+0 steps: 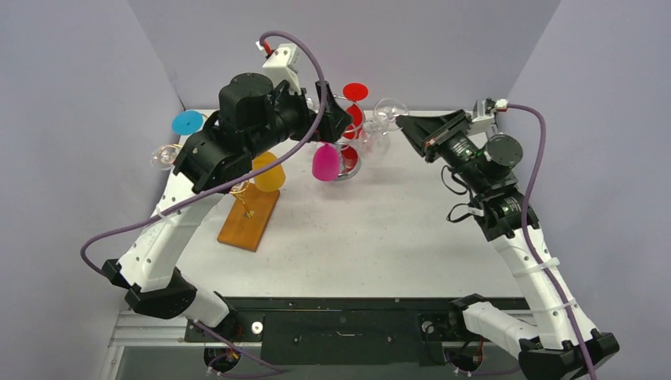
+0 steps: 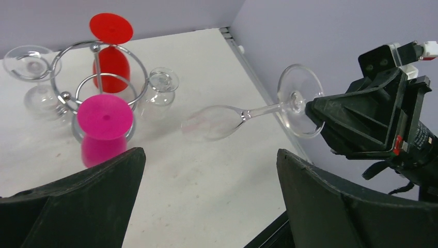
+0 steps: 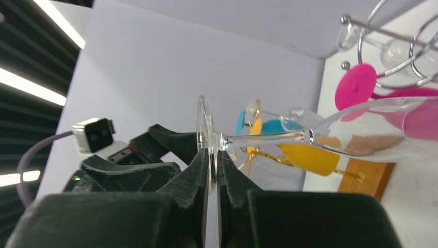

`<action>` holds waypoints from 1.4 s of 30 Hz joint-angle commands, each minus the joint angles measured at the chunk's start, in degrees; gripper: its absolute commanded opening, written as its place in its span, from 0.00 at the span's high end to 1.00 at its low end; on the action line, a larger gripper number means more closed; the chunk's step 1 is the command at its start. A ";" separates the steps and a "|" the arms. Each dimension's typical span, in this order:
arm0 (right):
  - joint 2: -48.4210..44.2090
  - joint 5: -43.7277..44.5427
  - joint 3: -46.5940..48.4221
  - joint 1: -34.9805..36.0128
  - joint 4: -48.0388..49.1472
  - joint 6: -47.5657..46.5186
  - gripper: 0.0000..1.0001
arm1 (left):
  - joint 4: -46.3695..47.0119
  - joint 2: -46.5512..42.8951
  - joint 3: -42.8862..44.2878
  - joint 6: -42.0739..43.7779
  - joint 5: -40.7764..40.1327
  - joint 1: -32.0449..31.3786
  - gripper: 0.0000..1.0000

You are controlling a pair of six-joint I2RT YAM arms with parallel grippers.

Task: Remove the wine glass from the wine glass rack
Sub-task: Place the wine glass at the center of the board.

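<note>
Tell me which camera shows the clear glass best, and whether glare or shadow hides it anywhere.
Left wrist view: even light, the clear wine glass sharp against the table, its foot pinched in the right tool. Top external view: soft shadows, that glass nearly lost against the white table and the rack. Right wrist view: tilted, bright ceiling strips at the left.

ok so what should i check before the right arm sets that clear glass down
1. right gripper shut on the foot of the clear wine glass: ok.
2. Glass apart from the rack: ok.
3. Glass upright: not ok, its bowl points down.
4. left gripper open, holding nothing: ok.
5. Pinch firm enough on the thin foot: cannot tell.
</note>
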 commanded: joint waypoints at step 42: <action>17.25 -13.97 14.53 -17.01 66.95 57.77 1.00 | 65.09 13.97 1.34 -47.13 50.82 17.88 0.40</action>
